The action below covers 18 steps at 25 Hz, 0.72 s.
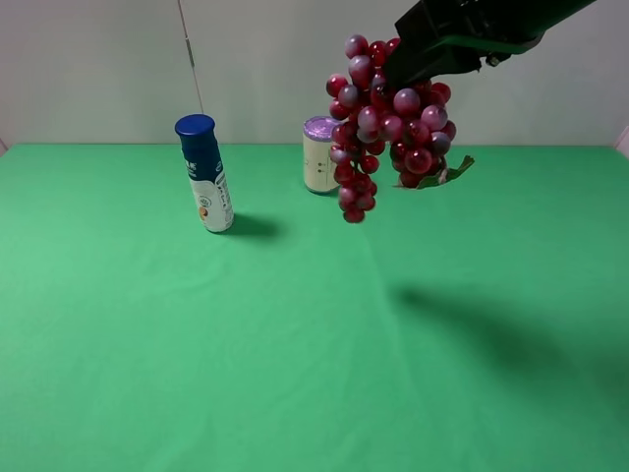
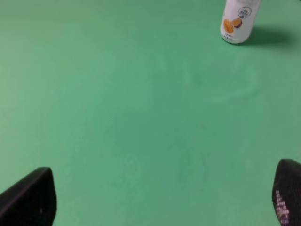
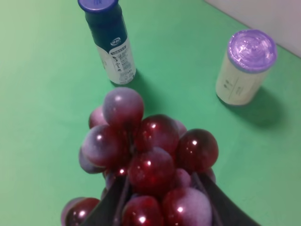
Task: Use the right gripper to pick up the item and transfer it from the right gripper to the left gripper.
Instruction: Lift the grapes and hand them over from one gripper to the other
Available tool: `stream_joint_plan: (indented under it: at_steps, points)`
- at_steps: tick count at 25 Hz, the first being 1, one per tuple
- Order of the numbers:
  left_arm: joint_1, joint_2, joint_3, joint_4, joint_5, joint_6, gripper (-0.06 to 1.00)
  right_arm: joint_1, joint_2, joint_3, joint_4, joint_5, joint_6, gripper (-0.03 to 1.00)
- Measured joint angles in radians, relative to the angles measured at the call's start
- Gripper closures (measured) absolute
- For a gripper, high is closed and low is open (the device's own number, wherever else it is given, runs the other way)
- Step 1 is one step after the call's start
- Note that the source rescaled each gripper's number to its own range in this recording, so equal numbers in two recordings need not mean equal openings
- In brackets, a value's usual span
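Observation:
The grape bunch [image 1: 388, 128], glossy dark-red and pinkish, hangs in the air above the back of the green table, with its green leaf [image 1: 447, 174] at the lower right. My right gripper [image 1: 423, 59], black and angular, comes in from the upper right and is shut on the top of the bunch. In the right wrist view the grapes [image 3: 150, 160] fill the space between its fingers [image 3: 107, 207]. My left gripper [image 2: 162, 197] is open and empty, well above bare cloth; only its fingertips [image 2: 28, 197] show. The left arm is out of the exterior high view.
A blue-capped white bottle [image 1: 204, 172] stands at the back left and also shows in the left wrist view [image 2: 237, 21]. A purple-lidded cream jar [image 1: 319, 154] stands behind the hanging grapes. The green table cloth [image 1: 295, 344] stretches to the front edge.

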<state>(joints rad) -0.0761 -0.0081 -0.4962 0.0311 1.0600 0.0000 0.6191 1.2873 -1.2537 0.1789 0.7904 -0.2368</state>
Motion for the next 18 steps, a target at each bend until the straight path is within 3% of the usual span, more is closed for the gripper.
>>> stream_joint_plan:
  at_steps: [6, 11, 14, 18]
  points:
    - [0.000, 0.000, 0.000, -0.002, 0.000, 0.009, -0.06, 0.000, 0.001, 0.000, 0.053, -0.003, -0.054, 0.96]
    - [0.000, 0.003, -0.003, -0.073, -0.007, 0.114, -0.06, 0.000, 0.039, 0.000, 0.122, -0.014, -0.103, 0.96]
    - [0.000, 0.079, -0.015, -0.159, -0.057, 0.212, -0.06, 0.000, 0.069, 0.000, 0.159, -0.017, -0.144, 0.96]
    - [0.000, 0.264, -0.018, -0.376, -0.209, 0.423, -0.06, 0.000, 0.076, 0.000, 0.176, -0.017, -0.171, 0.96]
